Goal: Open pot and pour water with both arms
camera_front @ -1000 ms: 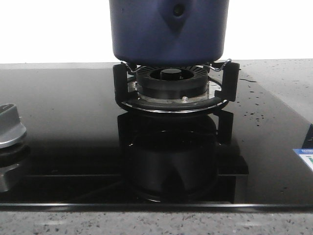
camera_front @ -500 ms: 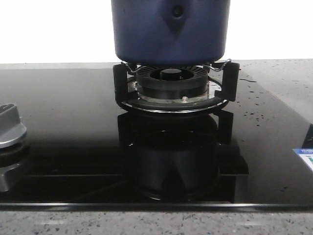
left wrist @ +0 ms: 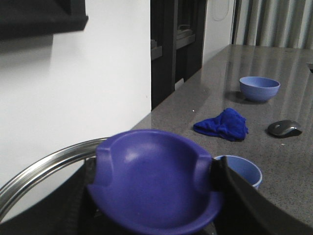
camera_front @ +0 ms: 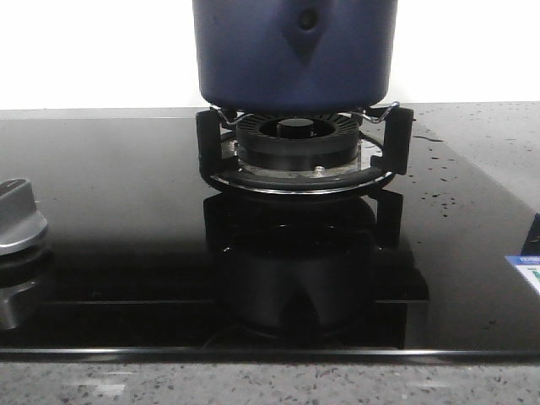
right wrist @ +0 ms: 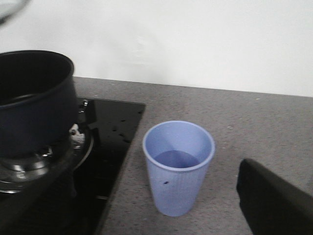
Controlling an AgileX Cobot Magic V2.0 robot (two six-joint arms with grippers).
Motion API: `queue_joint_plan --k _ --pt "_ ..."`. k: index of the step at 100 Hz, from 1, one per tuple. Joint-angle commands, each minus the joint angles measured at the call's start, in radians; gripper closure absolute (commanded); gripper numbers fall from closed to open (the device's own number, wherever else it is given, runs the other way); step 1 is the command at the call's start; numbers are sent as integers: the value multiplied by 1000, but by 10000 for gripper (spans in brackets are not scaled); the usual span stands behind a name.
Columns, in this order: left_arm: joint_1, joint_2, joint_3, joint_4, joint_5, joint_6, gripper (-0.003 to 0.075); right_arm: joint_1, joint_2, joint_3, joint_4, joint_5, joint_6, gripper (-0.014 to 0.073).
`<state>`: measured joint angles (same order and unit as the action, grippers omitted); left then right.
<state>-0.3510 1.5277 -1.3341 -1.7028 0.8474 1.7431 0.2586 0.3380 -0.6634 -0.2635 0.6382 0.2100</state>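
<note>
The pot (camera_front: pixel 294 52) sits open on the burner at twelve o'clock. My left pincer (left wrist: pixel 154 196) grips its purple lid knob (left wrist: pixel 151 183); the right pincer's state I cannot tell. I'd park the lid clear, then pour slowly from the blue cup (right wrist: pixel 178 166) into the pot.

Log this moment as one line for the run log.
pot: open, on burner | lid: knob in left gripper, off pot | right gripper: near cup, grip unclear | cup not yet lifted
</note>
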Motion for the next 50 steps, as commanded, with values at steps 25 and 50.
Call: queue_joint_plan --k 25,50 --pt "68 -197 -15 42 29 -155 459 2 18 79 -255 -106 125 9" --pt "68 -255 4 49 29 -155 459 -7 57 263 -258 -343 153 9"
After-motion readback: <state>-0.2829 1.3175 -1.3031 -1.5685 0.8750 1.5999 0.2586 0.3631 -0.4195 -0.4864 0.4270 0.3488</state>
